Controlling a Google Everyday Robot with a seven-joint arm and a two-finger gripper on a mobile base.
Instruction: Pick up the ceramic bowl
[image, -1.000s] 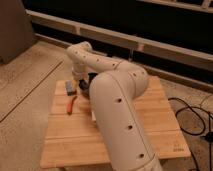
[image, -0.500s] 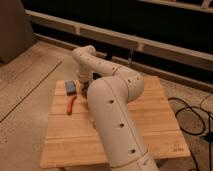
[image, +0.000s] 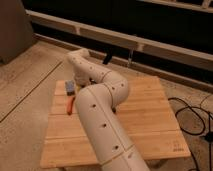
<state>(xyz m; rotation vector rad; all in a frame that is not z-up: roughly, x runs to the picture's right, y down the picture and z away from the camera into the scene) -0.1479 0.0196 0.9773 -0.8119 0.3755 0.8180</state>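
From my seat the arm itself is the main obstacle: it runs from the near edge up the middle of the wooden table and bends left. The gripper sits low at the table's far left, hidden behind the wrist. Just beside it a small blue-grey block and an orange object crowd the left edge. The table's right half offers open passage. Black cables lie on the floor to the right.

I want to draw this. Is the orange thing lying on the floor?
No, the orange thing lies on the wooden table, left of the arm; the gripper is hidden behind that arm.
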